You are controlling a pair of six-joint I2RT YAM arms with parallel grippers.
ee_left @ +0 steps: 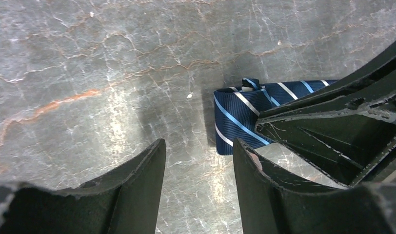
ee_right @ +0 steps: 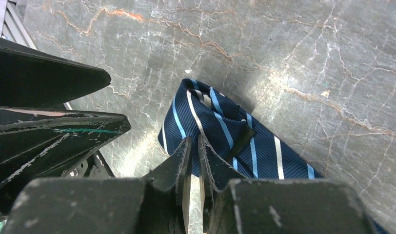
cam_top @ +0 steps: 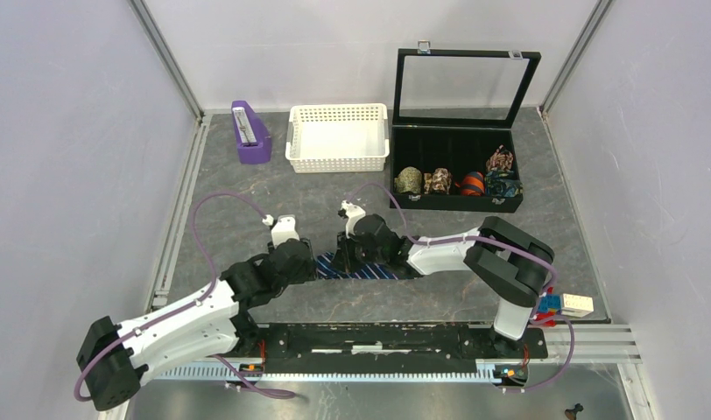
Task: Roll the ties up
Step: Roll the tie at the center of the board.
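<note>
The navy tie [cam_top: 369, 269] with thin light-blue and white stripes lies as a flat strip on the grey marble table, between my two grippers. Its left end is folded over, as the left wrist view [ee_left: 240, 117] and the right wrist view [ee_right: 210, 122] show. My right gripper [ee_right: 193, 140] has its jaws almost together, pinched on the folded end of the tie; in the top view it [cam_top: 343, 258] sits over the strip's left part. My left gripper [ee_left: 198, 146] is open and empty, just left of the tie's end [cam_top: 310, 262], low over the table.
A black display box [cam_top: 403, 162] with its glass lid up stands at the back right and holds several patterned rolls. A white basket [cam_top: 337, 137] and a purple stand [cam_top: 249, 133] are at the back. Toy blocks [cam_top: 566, 304] lie by the right arm's base.
</note>
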